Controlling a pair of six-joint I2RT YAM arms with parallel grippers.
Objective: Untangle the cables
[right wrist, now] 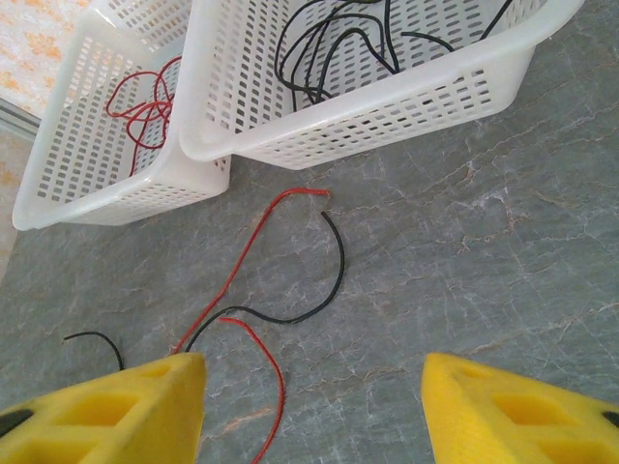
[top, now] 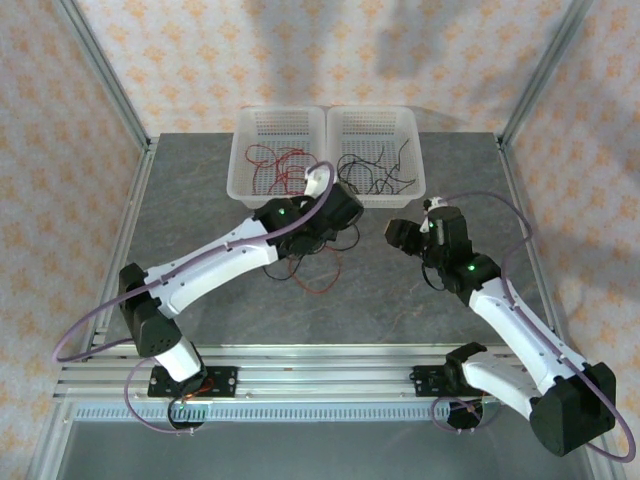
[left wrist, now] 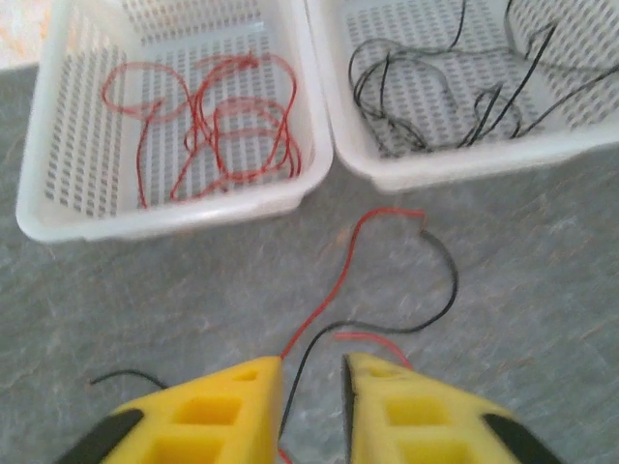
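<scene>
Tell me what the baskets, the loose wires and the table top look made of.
Red-wire basket and black-wire basket: whitish, slightly glossy moulded plastic, slotted walls. Loose red wire and loose black wire: smooth coloured coating, probably plastic; core unseen. Table top: grey, veined, matte, stone or stone-look laminate.

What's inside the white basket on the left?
A loose heap of thin red wires lies on the bottom of the left basket; no black ones show there. Seen from above, the left arm covers its near right corner.
</scene>
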